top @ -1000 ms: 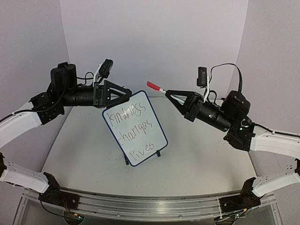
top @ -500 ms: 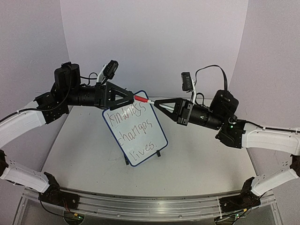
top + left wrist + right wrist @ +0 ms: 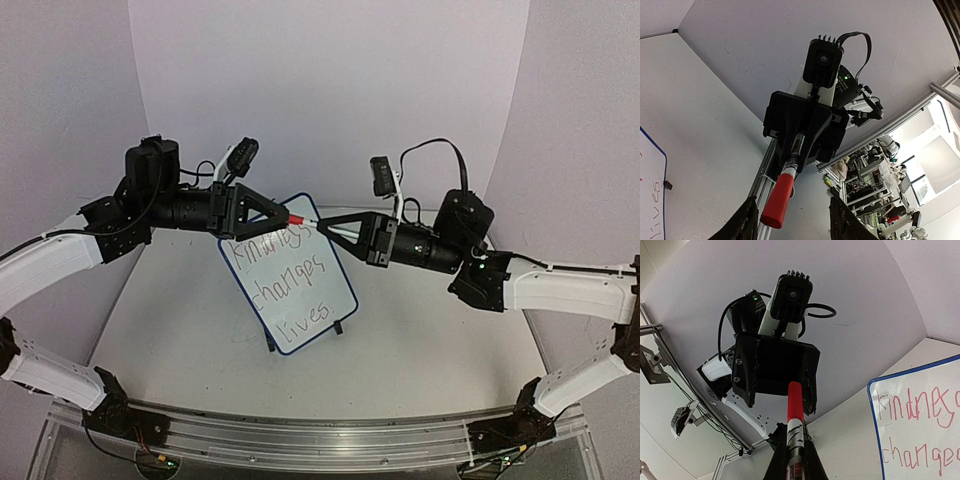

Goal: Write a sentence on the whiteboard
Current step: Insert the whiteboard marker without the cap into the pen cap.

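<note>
The whiteboard (image 3: 290, 285) stands tilted at the middle of the table (image 3: 430, 340), and the sentence (image 3: 285, 272) reads complete in three red lines, so I judge the writing done. Above it my right gripper (image 3: 325, 226) clenches the marker (image 3: 308, 221). My left gripper (image 3: 290, 215) straddles its red end (image 3: 777, 200), released, likely only handover left

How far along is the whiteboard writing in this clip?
Done: the red handwritten sentence "kindness changes lives" fills the small blue-framed white board. In hand: the right gripper is shut on the red-capped marker; the left gripper, open, straddles its cap without gripping. Left: probably only passing or stowing the marker.
</note>
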Robot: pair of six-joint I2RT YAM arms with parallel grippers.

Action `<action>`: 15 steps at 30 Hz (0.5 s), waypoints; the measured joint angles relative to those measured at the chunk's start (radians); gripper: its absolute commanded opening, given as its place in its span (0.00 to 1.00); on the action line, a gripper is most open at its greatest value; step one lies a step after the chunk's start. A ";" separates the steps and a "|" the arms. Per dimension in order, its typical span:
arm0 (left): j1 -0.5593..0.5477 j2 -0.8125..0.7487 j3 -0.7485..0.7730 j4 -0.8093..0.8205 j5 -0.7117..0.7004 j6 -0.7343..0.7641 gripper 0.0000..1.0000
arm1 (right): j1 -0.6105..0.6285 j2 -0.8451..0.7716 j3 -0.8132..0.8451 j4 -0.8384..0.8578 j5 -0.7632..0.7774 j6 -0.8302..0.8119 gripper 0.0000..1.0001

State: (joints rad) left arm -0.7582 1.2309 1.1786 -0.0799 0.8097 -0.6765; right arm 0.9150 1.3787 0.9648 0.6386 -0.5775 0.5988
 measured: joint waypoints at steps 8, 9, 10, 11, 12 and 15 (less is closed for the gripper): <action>0.000 0.003 0.000 -0.001 0.000 -0.001 0.30 | 0.000 0.013 0.015 -0.004 -0.014 0.001 0.00; 0.000 0.004 0.000 -0.001 0.000 -0.001 0.27 | 0.000 0.014 0.016 -0.004 -0.015 0.001 0.00; 0.000 0.005 0.001 -0.001 0.000 -0.001 0.23 | 0.000 0.014 0.017 -0.005 -0.017 0.001 0.00; 0.000 0.007 0.002 -0.002 0.000 0.000 0.20 | 0.000 0.014 0.018 -0.006 -0.019 0.001 0.00; 0.000 0.009 0.003 -0.003 -0.001 -0.001 0.15 | 0.000 0.015 0.020 -0.007 -0.020 0.001 0.00; 0.000 0.016 0.008 -0.010 0.001 0.001 0.04 | 0.000 0.016 0.028 -0.013 -0.026 0.001 0.00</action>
State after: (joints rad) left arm -0.7578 1.2465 1.1864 -0.0895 0.8108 -0.6756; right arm 0.9150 1.3945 0.9928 0.6259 -0.6031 0.5994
